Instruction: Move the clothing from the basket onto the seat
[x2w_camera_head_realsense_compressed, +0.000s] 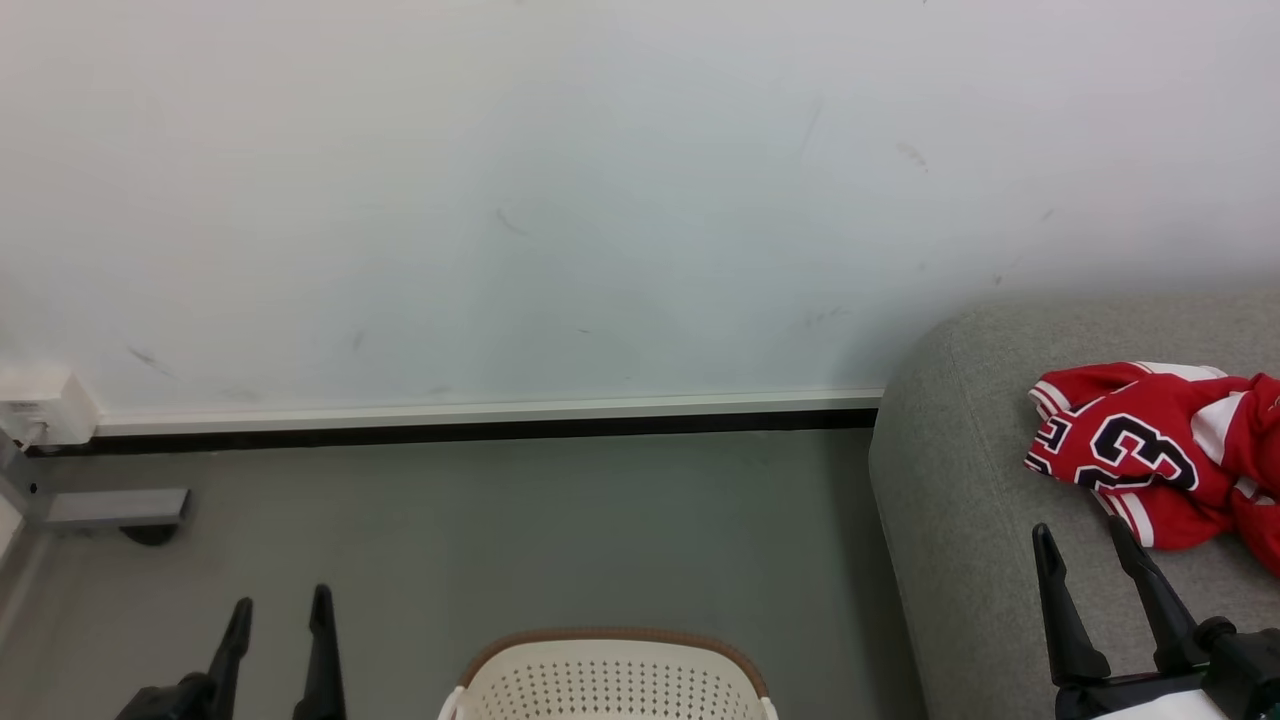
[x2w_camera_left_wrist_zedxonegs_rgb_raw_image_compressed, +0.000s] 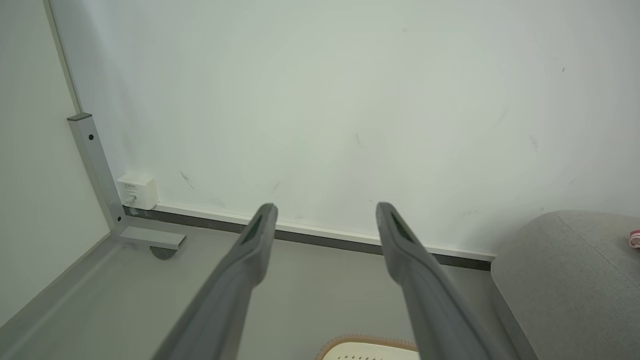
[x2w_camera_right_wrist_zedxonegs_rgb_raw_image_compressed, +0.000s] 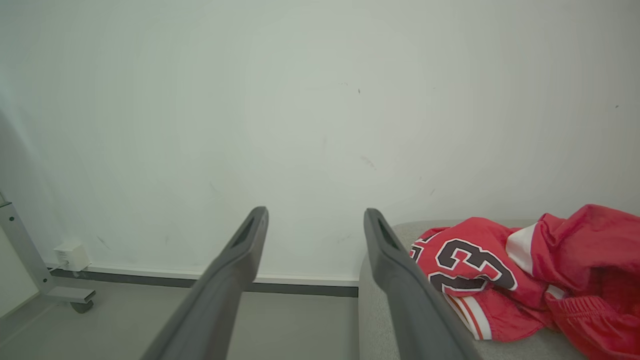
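Right pincer: my right pincer (x2w_camera_head_realsense_compressed: 1080, 527) stands spread with nothing between its fingers, over the near part of the sofa (x2w_camera_head_realsense_compressed: 960, 470).
Clothing: the red clothing (x2w_camera_head_realsense_compressed: 1150, 455) lies crumpled on the sofa, just beyond my right pincer and off to its right, black number facing up.
Gap to clothing: my right-hand fingertip is near the white-striped hem; I cannot tell whether it touches.
Left pincer: my left pincer (x2w_camera_head_realsense_compressed: 282, 597) is spread too and empty, above bare floor (x2w_camera_head_realsense_compressed: 560, 520), well apart from the clothing.
Basket: the basket (x2w_camera_head_realsense_compressed: 610, 680) sits on the floor between my two pincers. I see its far rim and perforated wall; I cannot tell what lies in it.
Sofa edge: the rounded corner faces the basket, with a strip of floor between them; the wall (x2w_camera_head_realsense_compressed: 600, 200) rises behind.
Open room: open floor runs from the basket to the dark baseboard (x2w_camera_head_realsense_compressed: 480, 432).
Far left: a grey metal foot (x2w_camera_head_realsense_compressed: 110, 508) on the floor and a white box (x2w_camera_head_realsense_compressed: 40, 410) on the wall, both well apart from my left pincer.
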